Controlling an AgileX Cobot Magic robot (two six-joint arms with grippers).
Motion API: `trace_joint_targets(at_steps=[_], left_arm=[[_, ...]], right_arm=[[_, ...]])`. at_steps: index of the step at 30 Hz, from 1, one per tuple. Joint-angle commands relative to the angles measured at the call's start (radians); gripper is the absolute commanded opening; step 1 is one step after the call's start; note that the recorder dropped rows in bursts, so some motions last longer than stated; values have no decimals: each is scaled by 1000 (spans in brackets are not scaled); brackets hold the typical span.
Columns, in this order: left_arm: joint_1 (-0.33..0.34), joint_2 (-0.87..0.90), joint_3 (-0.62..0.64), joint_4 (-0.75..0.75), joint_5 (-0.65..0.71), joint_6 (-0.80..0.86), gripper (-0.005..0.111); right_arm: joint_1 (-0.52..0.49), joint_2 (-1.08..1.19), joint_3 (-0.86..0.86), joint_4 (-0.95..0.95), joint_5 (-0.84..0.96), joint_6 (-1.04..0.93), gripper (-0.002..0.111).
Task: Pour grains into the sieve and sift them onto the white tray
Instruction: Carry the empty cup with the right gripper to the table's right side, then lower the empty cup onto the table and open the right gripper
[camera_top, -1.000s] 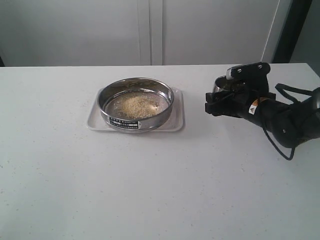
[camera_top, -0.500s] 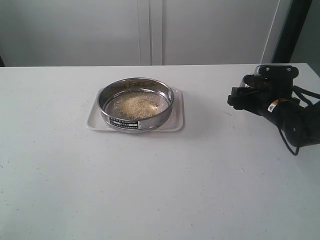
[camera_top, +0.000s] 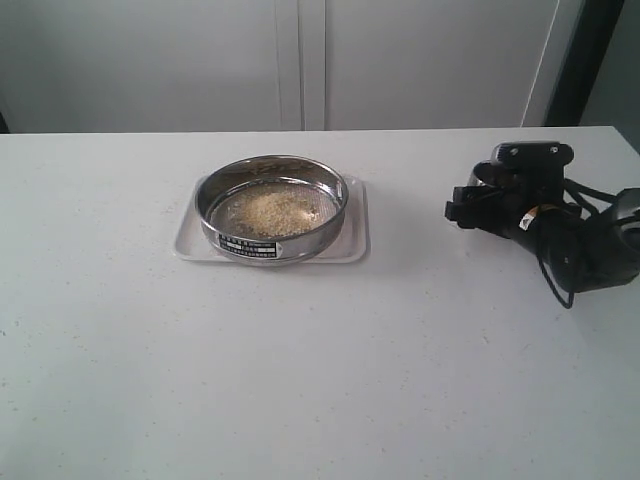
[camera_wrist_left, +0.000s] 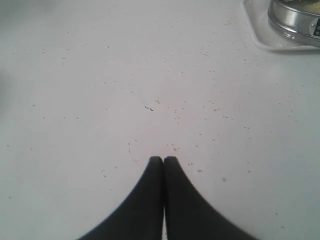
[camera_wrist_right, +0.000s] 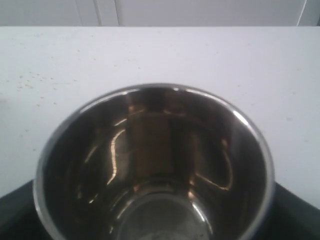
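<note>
The sieve (camera_top: 272, 205), a wide steel ring with a black label, sits on the white tray (camera_top: 355, 238) at the table's middle. A pile of yellowish-white grains (camera_top: 272, 212) lies on its mesh. My right gripper (camera_top: 472, 207) is low over the table, well to the right of the tray, shut on a small steel cup (camera_wrist_right: 155, 160). The cup's inside looks empty and stands upright. My left gripper (camera_wrist_left: 163, 160) is shut over bare table. In the left wrist view a corner of the tray (camera_wrist_left: 262, 37) and the sieve (camera_wrist_left: 295, 17) show.
Small specks of grain are scattered on the white tabletop (camera_wrist_left: 190, 100) near the left gripper. White cabinet doors (camera_top: 300, 60) stand behind the table's far edge. The right arm's cable (camera_top: 560, 290) loops over the table at the right.
The right arm with the cup moved right, away from the sieve, turned the cup upright, then dropped lower and came slightly back left. Sieve, tray and grains stayed put.
</note>
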Motion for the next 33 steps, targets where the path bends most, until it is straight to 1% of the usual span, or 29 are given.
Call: trace_joint_targets(at_steps=[1, 12, 23, 25, 27, 30, 33], left_arm=[[2, -4, 4, -7, 0, 0, 0], [2, -4, 4, -7, 0, 0, 0], [2, -4, 4, -7, 0, 0, 0], [2, -4, 4, -7, 0, 0, 0], [2, -4, 4, -7, 0, 0, 0], [2, -4, 4, -7, 0, 0, 0], [2, -4, 4, -7, 0, 0, 0]], right_arm=[[-5, 22, -13, -1, -29, -22, 0], [-5, 22, -13, 10, -29, -22, 0], [-5, 22, -13, 98, -27, -22, 1], [-5, 22, -13, 103, -23, -22, 6], [-5, 22, -13, 109, -23, -22, 14], [-5, 22, -13, 109, -23, -22, 30], [-5, 22, -13, 109, -23, -22, 51]])
